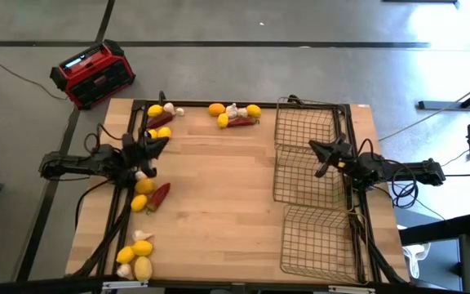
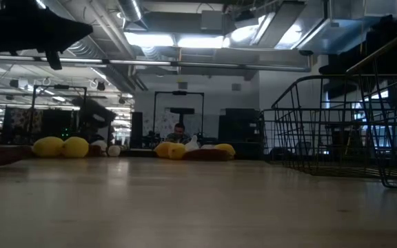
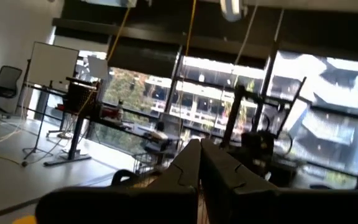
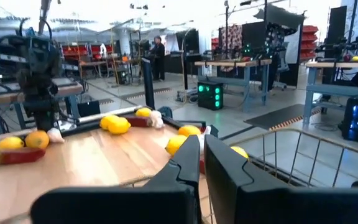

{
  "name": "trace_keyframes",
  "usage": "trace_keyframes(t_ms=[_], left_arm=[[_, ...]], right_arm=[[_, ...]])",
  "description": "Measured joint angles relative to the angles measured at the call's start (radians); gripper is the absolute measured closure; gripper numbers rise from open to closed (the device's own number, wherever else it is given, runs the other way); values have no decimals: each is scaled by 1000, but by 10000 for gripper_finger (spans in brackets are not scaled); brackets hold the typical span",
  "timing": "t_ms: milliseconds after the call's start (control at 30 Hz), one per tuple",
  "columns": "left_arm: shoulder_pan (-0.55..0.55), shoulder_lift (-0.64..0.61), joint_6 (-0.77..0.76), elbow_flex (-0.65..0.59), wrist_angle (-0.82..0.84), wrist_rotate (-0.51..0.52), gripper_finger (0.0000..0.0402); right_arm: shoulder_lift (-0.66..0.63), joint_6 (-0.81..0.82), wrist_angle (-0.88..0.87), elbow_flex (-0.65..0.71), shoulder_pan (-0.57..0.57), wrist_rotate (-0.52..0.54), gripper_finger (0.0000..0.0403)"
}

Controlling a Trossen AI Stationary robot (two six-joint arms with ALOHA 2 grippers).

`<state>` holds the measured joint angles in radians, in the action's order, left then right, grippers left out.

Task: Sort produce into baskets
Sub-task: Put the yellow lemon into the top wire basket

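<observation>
The produce lies in several clusters on the wooden table: lemons, garlic and chili at the far left (image 1: 160,119), at the far middle (image 1: 233,114), at the left edge (image 1: 149,193) and at the near left corner (image 1: 135,256). Three wire baskets stand in a row along the right side, far (image 1: 304,126), middle (image 1: 312,184) and near (image 1: 321,241). My left gripper (image 1: 164,145) hangs shut above the left side, between the two left clusters. My right gripper (image 1: 314,150) hangs shut above the far and middle baskets. Both hold nothing.
A red-and-black radio (image 1: 92,73) stands on the floor beyond the table's far left corner. Black frame rails (image 1: 121,212) run along the left and right table edges. The bare wood in the table's middle (image 1: 219,204) carries nothing.
</observation>
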<state>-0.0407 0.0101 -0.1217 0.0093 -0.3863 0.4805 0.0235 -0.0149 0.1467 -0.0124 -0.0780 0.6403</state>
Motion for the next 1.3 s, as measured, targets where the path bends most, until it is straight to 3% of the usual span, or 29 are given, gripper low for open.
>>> trace_keyframes(t_ms=[367, 633, 1033, 1300], left_arm=[[39, 8, -59, 0, 0, 71, 398], [76, 108, -56, 17, -25, 71, 398], [151, 552, 66, 286, -23, 72, 398], [209, 837, 57, 465, -22, 72, 398]], right_arm=[[0, -25, 134, 0, 0, 71, 377], [0, -72, 168, 0, 0, 83, 377], [0, -123, 202, 0, 0, 85, 377], [0, -121, 207, 0, 0, 84, 377]])
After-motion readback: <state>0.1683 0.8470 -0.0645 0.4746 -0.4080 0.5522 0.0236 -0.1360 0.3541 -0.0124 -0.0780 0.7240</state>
